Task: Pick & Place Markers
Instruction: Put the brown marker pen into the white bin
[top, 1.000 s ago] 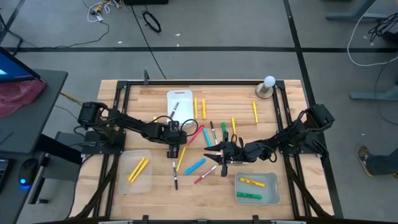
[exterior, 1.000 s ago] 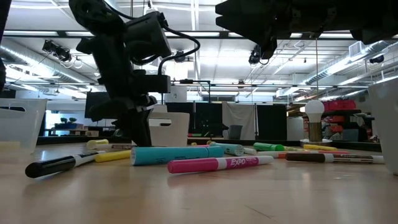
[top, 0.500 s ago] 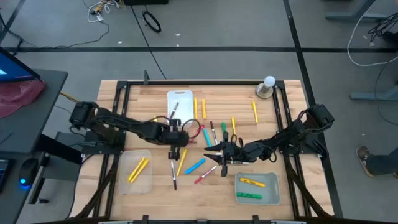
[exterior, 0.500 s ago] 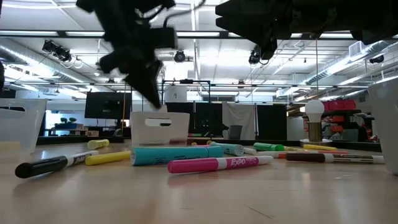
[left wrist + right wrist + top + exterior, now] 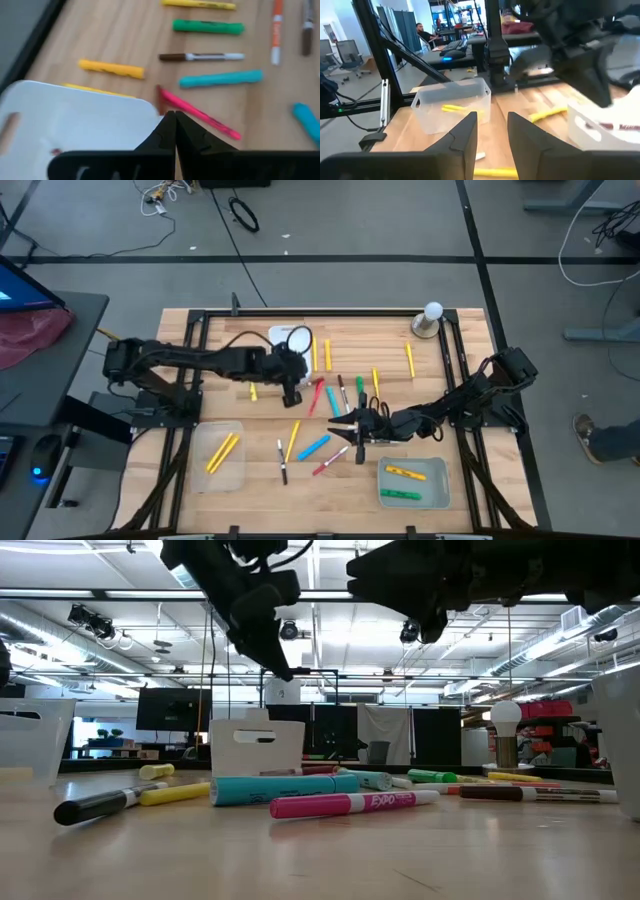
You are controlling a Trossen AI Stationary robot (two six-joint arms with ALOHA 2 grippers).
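My left claw (image 5: 292, 390) hung pinched tight with nothing between its fingers, the tips pressed together in my left wrist view. It sat at the near edge of the white tray (image 5: 280, 337), with a pink marker (image 5: 200, 114) on the wood just past my fingertips. A little farther out lay a light-blue marker (image 5: 221, 79), a slim white marker with a brown cap (image 5: 202, 57), a green one (image 5: 208, 26) and a short yellow one (image 5: 111, 68). The white tray itself held at least one slim marker, though I could not count more.

My right claw (image 5: 357, 439) waited well apart from the left, high over the middle of the table, its fingers standing part-way apart and holding nothing, as my right wrist view showed. Beside it lay a blue marker (image 5: 313, 447) and a pink one (image 5: 328, 462), with a black one (image 5: 282, 462) beyond.

I judged the sorting well short of half done. The clear tray (image 5: 219, 454) toward my left side held two yellow markers, and the clear tray (image 5: 413, 482) toward my right held a yellow one and a green one. More than a dozen markers lay loose on the table (image 5: 460, 360) between my two claws, so most of the picking was left.
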